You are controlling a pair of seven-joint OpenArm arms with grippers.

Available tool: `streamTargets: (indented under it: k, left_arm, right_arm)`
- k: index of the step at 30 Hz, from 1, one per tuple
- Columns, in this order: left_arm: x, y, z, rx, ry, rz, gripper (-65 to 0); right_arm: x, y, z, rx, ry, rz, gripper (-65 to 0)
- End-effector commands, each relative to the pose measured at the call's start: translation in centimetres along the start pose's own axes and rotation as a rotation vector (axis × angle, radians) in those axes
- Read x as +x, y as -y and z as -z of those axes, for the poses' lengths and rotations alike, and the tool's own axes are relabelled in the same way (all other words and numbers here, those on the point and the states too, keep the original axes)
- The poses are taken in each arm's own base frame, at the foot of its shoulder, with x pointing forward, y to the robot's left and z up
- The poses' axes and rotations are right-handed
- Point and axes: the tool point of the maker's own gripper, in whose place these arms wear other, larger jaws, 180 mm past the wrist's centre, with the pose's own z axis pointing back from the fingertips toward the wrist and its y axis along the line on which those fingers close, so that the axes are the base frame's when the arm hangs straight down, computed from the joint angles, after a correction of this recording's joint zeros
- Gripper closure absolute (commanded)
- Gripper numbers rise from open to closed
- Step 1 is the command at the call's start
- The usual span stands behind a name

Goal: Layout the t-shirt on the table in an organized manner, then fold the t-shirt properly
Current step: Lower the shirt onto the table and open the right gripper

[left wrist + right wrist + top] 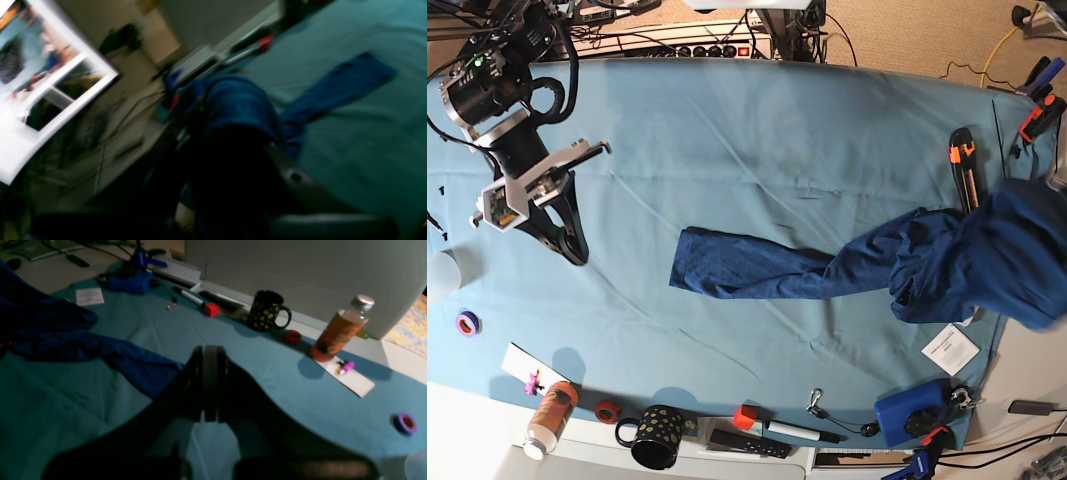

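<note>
The overhead view alone showed the whole layout: the t-shirt (pixel 847 265) lay stretched across the table (pixel 757 130), one long narrow end flat on the teal cloth toward the middle and the rest gathered into a lifted bunch at that view's right edge. The left gripper (pixel 233 133) could not be seen from overhead, being out of frame past that edge. Its own wrist camera, blurred, showed dark navy fabric draped over the fingers (pixel 300 180) and trailing down to the table; the jaws looked nearly closed with the cloth pinched between them. The right gripper (pixel 210 383) hung above bare teal cloth, its two dark curved fingers pressed flat together and holding nothing, well apart from the shirt's flat end. The right wrist view also showed detail that was small from above: a black mug (pixel 268 310) with yellow dots, an orange bottle (pixel 340 330) with a metal cap, a red cube (pixel 211 309) on a marker, and a purple tape roll (pixel 405 423), all lined along the table's white border. The shirt looked soft and heathered, rumpled into folds; the table cover was smooth with faint creases. Wide open cloth lay between the two arms.
</note>
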Motion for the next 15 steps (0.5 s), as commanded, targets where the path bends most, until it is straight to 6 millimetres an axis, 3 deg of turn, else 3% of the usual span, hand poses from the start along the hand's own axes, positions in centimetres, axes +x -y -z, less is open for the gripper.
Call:
streamTargets:
  k: [1,3,4,9,15]
  left_arm:
    - [2.2,1.6,-0.2,-0.026,0.065,0.056,0.0]
    - [2.4,3.1,-0.1,-0.035,0.096,0.034,0.0]
    - [3.6,4.1,-0.3,-0.077,0.185,-0.009,0.0]
    - [4.1,4.4,-0.2,-0.068,0.258,-0.068,0.0]
    - [4.7,5.1,-0.4,-0.098,0.304,-0.101,0.0]
  right_arm:
    - [0.9,0.0,-0.3,0.001,0.034,-0.010,0.0]
    - [0.1,-0.1,-0.6,-0.003,0.008,-0.006,0.0]
    - [-0.1,-0.1,-0.7,-0.003,0.001,-0.003,0.0]
    - [-2.0,0.1,-1.6,-0.027,-0.072,0.004,0.0]
    - [-2.1,0.5,-1.8,-0.042,-0.077,0.003,0.0]
